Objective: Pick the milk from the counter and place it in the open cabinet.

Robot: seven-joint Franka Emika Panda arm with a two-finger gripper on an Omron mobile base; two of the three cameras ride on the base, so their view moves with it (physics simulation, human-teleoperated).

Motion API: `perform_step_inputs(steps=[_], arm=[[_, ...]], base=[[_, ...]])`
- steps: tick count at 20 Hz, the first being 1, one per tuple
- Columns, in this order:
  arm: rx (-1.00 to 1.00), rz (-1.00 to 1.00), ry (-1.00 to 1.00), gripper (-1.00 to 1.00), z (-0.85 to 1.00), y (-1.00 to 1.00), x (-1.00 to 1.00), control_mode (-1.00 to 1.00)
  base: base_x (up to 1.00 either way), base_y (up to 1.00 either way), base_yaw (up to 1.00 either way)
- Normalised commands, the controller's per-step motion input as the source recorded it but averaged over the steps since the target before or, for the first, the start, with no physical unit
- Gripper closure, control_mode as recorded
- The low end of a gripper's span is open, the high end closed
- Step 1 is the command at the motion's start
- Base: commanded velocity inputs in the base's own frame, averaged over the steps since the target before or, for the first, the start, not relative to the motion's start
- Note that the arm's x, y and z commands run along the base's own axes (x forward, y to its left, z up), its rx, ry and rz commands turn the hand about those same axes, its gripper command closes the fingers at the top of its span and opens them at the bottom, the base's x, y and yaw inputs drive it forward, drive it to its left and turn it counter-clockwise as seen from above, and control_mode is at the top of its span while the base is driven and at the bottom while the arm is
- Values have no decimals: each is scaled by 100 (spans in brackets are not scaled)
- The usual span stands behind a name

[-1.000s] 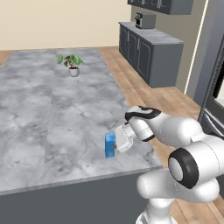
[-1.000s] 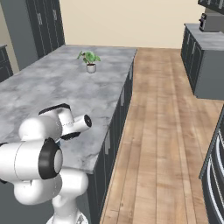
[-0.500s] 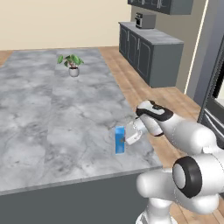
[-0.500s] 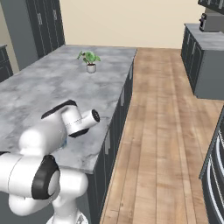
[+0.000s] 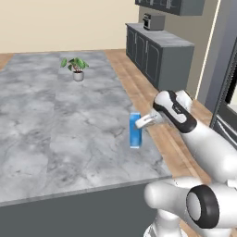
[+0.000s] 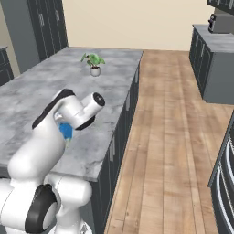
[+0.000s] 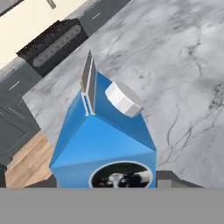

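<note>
1. The milk (image 5: pixel 134 131) is held upright above the counter (image 5: pixel 55 134), near the right edge, on the side closest to the base. The potted plant (image 5: pixel 75 68) sits well apart at the far end.
2. The gripper (image 5: pixel 144 121) is at the carton's upper part, coming in from the right side. In the hand view the milk (image 7: pixel 107 140) is centred between the two dark fingertips (image 7: pixel 173 178) at the bottom edge.
3. Jaws look closed in on the carton's sides. Actual pad contact is hidden at the frame bottom, so a firm grip is a judgement, not confirmed.
4. Step in hand, as judged: carry the lifted milk toward the cabinet. Doing it well:
   - keep the carton centred between the pads and squeeze on flat side walls, not on the sloped gable or the white cap (image 7: pixel 123 99);
   - keep it upright, since a tall narrow carton tips easily;
   - clear the counter edge before swinging toward the cabinet.
5. View differences:
   - The left base view gives the side-on relation: carton upright, its base off the stone, fingers gripping its upper side.
   - In the right base view the arm covers most of it; just a blue patch of the milk (image 6: pixel 66 130) shows under the wrist, so this view is useless for checking the grip.
   - The hand view shows the gable ridge, the cap and the label.
6. The target cabinet is not identifiable with certainty in these frames.
</note>
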Motion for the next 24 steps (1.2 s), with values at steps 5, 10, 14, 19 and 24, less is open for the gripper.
perform_step_inputs(steps=[5, 10, 14, 19, 24], arm=[[-18, -38, 25, 100, 56, -29, 0, -100], [-19, -29, 6, 100, 64, -6, -1, -100], [-11, -15, -1, 100, 65, 0, -38, -100], [-5, -15, -10, 100, 64, 0, -65, -100], [-7, -13, -22, 100, 32, 0, -48, -100]], base=[[0, 0, 0], [0, 0, 0], [0, 0, 0], [0, 0, 0], [0, 0, 0]])
